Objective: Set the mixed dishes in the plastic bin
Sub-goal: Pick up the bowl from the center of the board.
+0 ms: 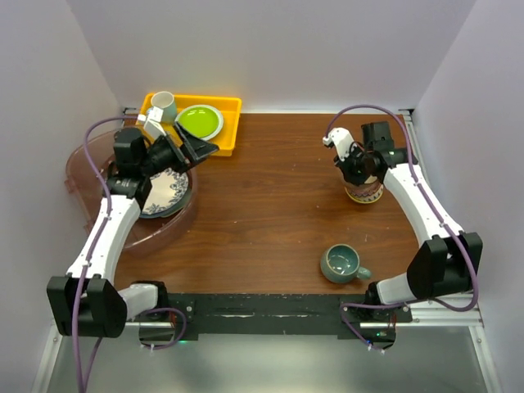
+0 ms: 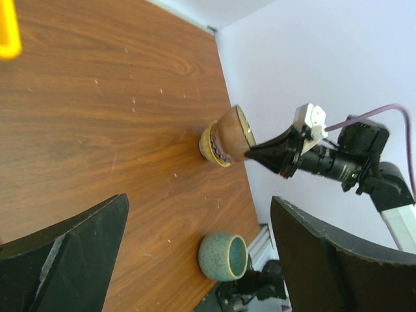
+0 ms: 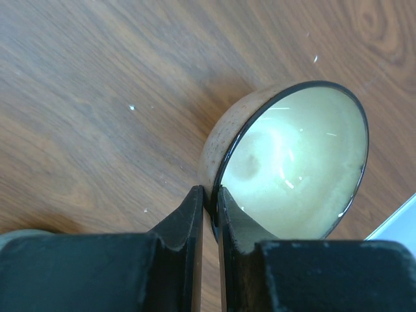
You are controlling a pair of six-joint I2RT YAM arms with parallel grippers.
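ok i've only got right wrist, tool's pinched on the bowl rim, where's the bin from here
observer: The plastic bin sits at the far left. The cream-tan bowl in the right tool is over on the right side, well apart from it.
operator: anything in it already
observer: A blue-rimmed plate lies flat inside it.
operator: anything blocking the drop
observer: The left tool hangs open above the bin's far rim, beside the yellow tray.
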